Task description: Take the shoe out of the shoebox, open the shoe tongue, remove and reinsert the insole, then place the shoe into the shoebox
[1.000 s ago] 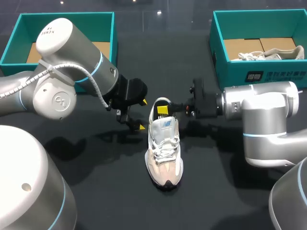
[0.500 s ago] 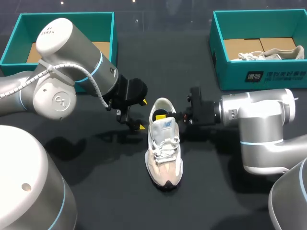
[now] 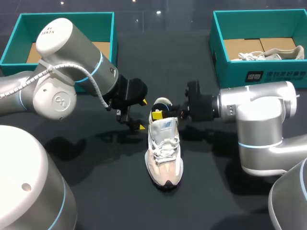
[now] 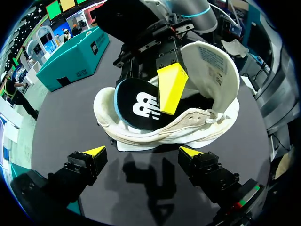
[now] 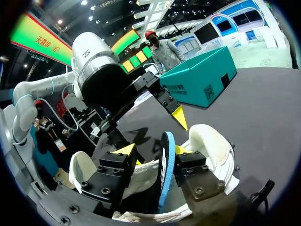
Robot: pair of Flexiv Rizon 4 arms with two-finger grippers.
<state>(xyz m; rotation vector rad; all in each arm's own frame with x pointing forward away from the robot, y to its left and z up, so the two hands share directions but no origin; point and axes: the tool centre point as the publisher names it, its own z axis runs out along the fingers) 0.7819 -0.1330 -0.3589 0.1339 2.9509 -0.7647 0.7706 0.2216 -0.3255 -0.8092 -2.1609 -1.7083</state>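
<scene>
A beige and white sneaker (image 3: pixel 164 146) lies mid-table, toe toward me. Its black insole (image 4: pixel 135 102) with a blue edge stands on edge in the heel opening, partly out of the shoe. My right gripper (image 3: pixel 159 114) reaches into that opening from the right. In the right wrist view the insole (image 5: pixel 166 162) stands between the fingers (image 5: pixel 123 151) of my right gripper (image 5: pixel 153 150), with a gap on one side, so it is open. My left gripper (image 3: pixel 143 114) hangs open just left of the heel, and in its own view the left gripper (image 4: pixel 143 151) holds nothing, with the sneaker (image 4: pixel 207 117) just ahead.
A teal shoebox (image 3: pixel 103 28) stands at the back left behind my left arm. A second teal shoebox (image 3: pixel 240 67) at the back right holds another light shoe (image 3: pixel 273 52). Dark table surface lies bare in front of the sneaker's toe.
My right gripper has moved slightly left in the heel opening with the insole, and its fingers have parted. The left arm has stayed still.
</scene>
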